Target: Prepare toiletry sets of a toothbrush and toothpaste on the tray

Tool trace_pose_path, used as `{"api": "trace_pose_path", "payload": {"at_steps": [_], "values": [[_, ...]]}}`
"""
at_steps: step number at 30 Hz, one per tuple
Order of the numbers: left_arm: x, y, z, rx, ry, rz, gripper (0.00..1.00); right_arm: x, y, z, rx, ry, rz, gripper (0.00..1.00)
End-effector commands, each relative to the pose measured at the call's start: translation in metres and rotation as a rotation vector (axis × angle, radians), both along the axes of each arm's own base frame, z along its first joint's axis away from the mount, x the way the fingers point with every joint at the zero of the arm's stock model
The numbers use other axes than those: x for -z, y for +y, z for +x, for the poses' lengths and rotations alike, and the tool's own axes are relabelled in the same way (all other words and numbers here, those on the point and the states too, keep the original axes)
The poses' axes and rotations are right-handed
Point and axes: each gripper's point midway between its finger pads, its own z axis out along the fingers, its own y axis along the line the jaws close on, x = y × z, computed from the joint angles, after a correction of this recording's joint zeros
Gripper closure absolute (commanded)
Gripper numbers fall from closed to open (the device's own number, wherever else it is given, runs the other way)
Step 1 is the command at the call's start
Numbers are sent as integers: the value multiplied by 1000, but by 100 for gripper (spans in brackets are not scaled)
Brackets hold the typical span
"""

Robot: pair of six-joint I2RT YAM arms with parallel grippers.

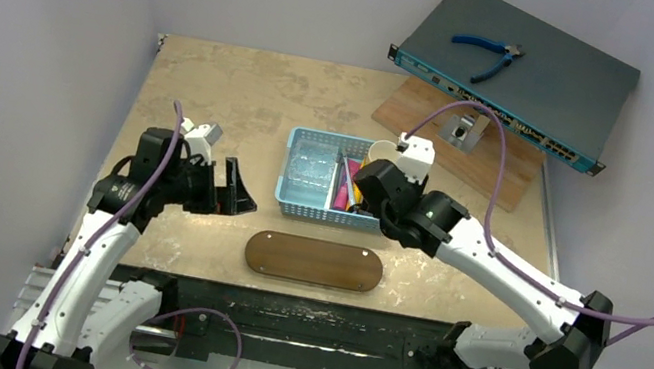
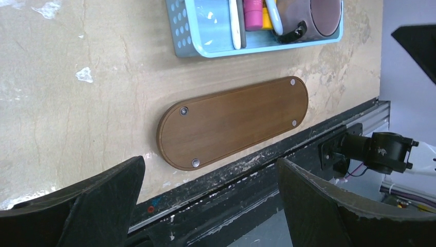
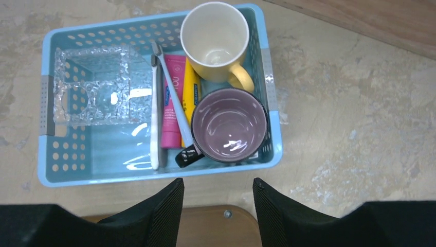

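Observation:
A pink tube (image 3: 172,103) and a yellow tube (image 3: 189,95) lie side by side in the light-blue mesh basket (image 3: 154,177). Two thin pale toothbrushes lie with them, one white (image 3: 154,118) and one across the pink tube (image 3: 175,103). The dark-brown oval tray (image 1: 314,260) is bare, near the table's front edge, and also shows in the left wrist view (image 2: 234,121). My right gripper (image 3: 217,181) is open and empty, above the gap between basket and tray. My left gripper (image 2: 210,162) is open and empty, left of the tray (image 1: 239,187).
The basket also holds a cream mug (image 3: 215,38), a purple cup (image 3: 230,125) and a clear glass dish (image 3: 95,85). At the back right a network switch (image 1: 516,71) with blue pliers (image 1: 488,53) rests on a lighter wooden board (image 1: 416,119).

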Motion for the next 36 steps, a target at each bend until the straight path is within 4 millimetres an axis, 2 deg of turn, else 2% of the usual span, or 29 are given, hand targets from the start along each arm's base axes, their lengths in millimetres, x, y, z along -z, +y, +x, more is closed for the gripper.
{"api": "trace_pose_path", "payload": {"at_steps": [1, 4, 7, 15, 23, 36], "values": [[-3, -10, -2, 59, -31, -18, 0, -27, 15, 31, -64, -67, 0, 43], [-2, -12, -3, 68, -28, -19, 0, -25, 25, 46, -118, -60, 3, 40], [-2, -13, -3, 73, -25, -23, 0, -16, 24, 63, -111, -37, -7, 40], [-1, -15, -3, 82, -16, -29, 0, 26, 37, 89, -132, 79, 16, 43], [-1, -15, -4, 83, -15, -30, 0, 68, 39, 100, -101, 178, 16, 48], [-1, -15, -4, 85, -16, -32, 0, 103, 37, 103, -83, 251, 16, 56]]}}
